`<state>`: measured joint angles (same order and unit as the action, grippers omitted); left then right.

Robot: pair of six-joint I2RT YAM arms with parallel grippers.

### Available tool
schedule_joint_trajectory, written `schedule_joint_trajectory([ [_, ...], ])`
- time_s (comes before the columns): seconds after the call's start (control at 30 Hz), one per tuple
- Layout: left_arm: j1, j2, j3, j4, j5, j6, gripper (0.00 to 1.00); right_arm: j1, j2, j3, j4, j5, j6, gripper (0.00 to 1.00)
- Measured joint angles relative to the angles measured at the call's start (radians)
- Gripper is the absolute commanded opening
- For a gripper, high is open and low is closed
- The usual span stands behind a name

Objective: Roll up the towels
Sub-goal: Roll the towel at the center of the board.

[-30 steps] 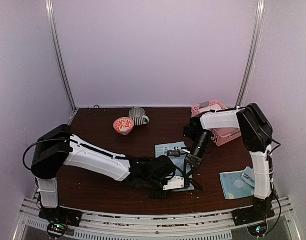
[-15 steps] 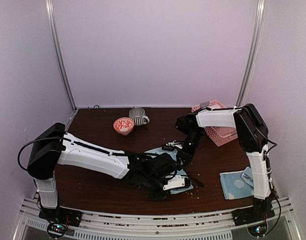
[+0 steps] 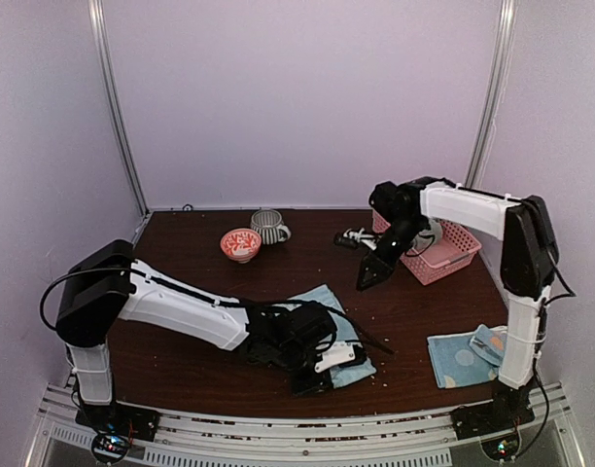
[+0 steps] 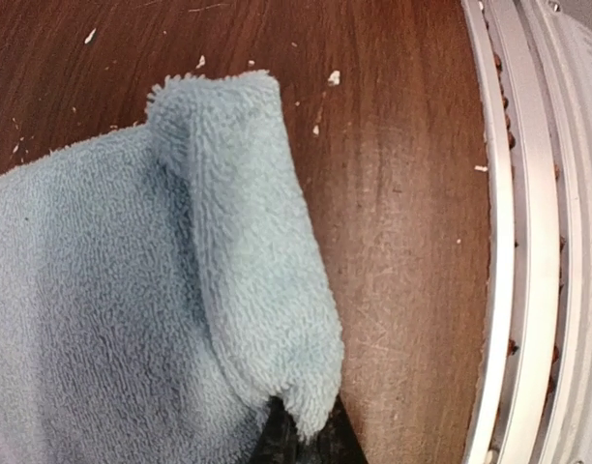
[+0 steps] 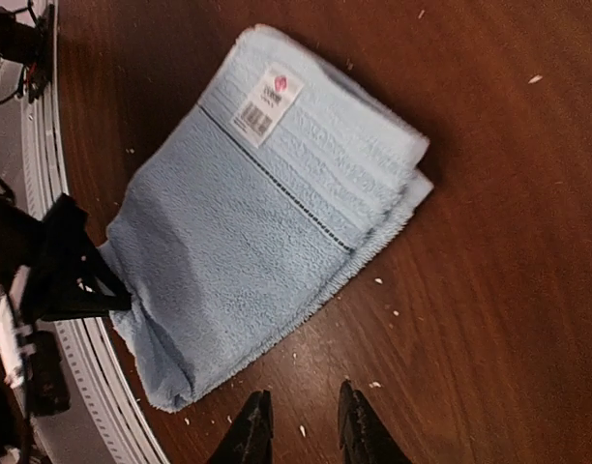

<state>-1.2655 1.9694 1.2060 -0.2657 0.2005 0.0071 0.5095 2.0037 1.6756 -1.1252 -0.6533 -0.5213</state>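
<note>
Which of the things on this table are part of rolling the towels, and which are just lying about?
For the job:
- light blue towel with a white label
- dotted light blue towel

Just lying about:
- pink lattice basket
- red patterned bowl
- striped grey mug

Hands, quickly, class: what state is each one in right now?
Left hand: closed, pinching the light blue towel at its edge.
Right hand: slightly open, holding nothing.

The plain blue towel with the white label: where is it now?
The towel lies front centre on the table in the top view, its near corner held by the left gripper.
</note>
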Motion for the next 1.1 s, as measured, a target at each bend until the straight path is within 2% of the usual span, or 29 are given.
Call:
schedule_joint_trajectory([
  [0.13, 0.055, -0.008, -0.062, 0.107, 0.146, -0.077, 0.02, -0.058, -0.246, -0.029, 0.008, -0.061, -0.045, 0.31],
  [0.3, 0.133, 0.026, -0.081, 0.175, 0.357, -0.190, 0.03, -0.042, -0.520, -0.195, 0.035, -0.127, -0.153, 0.39],
  [0.5, 0.199, 0.121, -0.040, 0.220, 0.599, -0.324, 0.04, 0.035, -0.668, -0.364, 0.021, -0.117, -0.320, 0.38],
  [0.63, 0.216, 0.169, -0.031, 0.270, 0.713, -0.418, 0.05, 0.230, -0.687, -0.489, 0.044, -0.037, -0.373, 0.37],
  [0.77, 0.225, 0.192, -0.034, 0.314, 0.783, -0.494, 0.05, 0.399, -0.677, -0.671, 0.185, 0.119, -0.329, 0.40],
  [0.9, 0.226, 0.197, -0.031, 0.318, 0.798, -0.526, 0.05, 0.492, -0.610, -0.808, 0.378, 0.294, -0.258, 0.40],
  [1.1, 0.226, 0.199, -0.030, 0.318, 0.800, -0.540, 0.05, 0.570, -0.525, -0.845, 0.587, 0.408, -0.235, 0.40],
])
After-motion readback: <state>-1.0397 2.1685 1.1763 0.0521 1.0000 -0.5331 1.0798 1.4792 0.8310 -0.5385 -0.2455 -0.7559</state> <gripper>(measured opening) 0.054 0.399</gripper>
